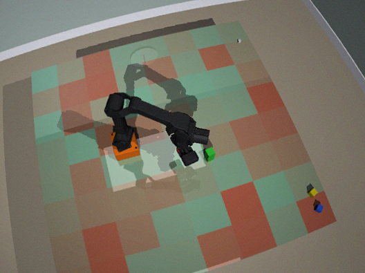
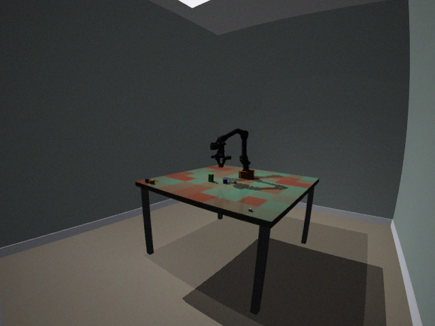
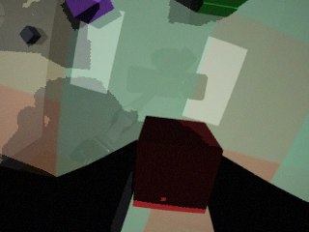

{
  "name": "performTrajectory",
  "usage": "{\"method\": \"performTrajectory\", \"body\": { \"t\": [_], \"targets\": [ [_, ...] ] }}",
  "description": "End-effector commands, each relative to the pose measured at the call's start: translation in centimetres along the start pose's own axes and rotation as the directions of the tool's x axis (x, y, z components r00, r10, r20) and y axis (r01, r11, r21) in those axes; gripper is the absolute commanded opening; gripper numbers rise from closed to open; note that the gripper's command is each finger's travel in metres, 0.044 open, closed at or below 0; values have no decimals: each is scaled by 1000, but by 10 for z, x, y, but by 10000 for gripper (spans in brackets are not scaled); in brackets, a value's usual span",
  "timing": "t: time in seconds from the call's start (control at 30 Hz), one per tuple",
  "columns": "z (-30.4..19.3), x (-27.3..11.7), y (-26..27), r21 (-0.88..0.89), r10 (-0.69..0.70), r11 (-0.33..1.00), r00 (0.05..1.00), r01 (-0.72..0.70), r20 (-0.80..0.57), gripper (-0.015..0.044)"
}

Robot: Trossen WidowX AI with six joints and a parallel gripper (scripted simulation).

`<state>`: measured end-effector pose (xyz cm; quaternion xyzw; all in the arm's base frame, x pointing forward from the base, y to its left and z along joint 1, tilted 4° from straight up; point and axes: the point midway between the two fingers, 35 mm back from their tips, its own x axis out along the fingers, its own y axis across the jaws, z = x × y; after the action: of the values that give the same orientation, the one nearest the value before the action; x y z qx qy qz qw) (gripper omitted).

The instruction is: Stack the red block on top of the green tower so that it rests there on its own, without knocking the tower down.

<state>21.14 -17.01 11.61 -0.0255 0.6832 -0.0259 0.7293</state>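
Note:
The red block [image 2: 220,165] [image 3: 176,174] is between the fingers of my gripper [image 2: 221,163] [image 3: 172,151], which is shut on it. Block and gripper hang above the table [image 1: 161,268] [image 2: 224,206]. In the top view the wrist hides nearly all of the block. The green tower [image 1: 209,154] [image 2: 211,177] [image 3: 219,7] stands upright on the table, to the right of the gripper in the top view. In the wrist view it is cut off by the top edge, well apart from the red block.
A purple block [image 2: 224,180] [image 3: 89,9] lies near the tower, with a small dark cube [image 3: 31,35] beyond it. A yellow block [image 1: 312,192] [image 2: 151,181] and a blue block [image 1: 318,208] [image 2: 147,180] lie near a table corner. A tiny white object [image 1: 239,41] [image 2: 250,209] is near another corner.

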Motion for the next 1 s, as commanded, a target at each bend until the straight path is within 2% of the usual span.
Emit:
{"method": "performTrajectory", "body": {
  "t": [0.0, 0.97],
  "targets": [
    [13, -4, -6, 4, -9, 1000, 1000, 9, 2, 0],
    [121, -4, -33, 4, -8, 1000, 1000, 8, 10, 0]
  ]
}}
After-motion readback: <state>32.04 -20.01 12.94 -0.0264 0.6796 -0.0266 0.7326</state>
